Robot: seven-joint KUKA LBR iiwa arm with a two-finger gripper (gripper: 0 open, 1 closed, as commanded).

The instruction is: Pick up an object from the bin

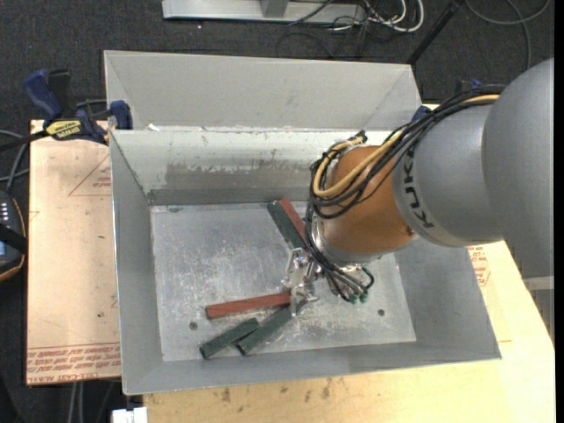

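Camera view: gripper (300,289) down at bin (132,263) floor; open or closed, cannot tell. Red-brown bar (248,306) lying flat, near end at gripper tip, remainder extending away toward view's left; dark green bar (271,324) just beside.

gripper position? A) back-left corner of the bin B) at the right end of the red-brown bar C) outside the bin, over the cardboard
B: the gripper sits at the right end of the red-brown bar, near the front middle of the bin, beside the dark green bars.
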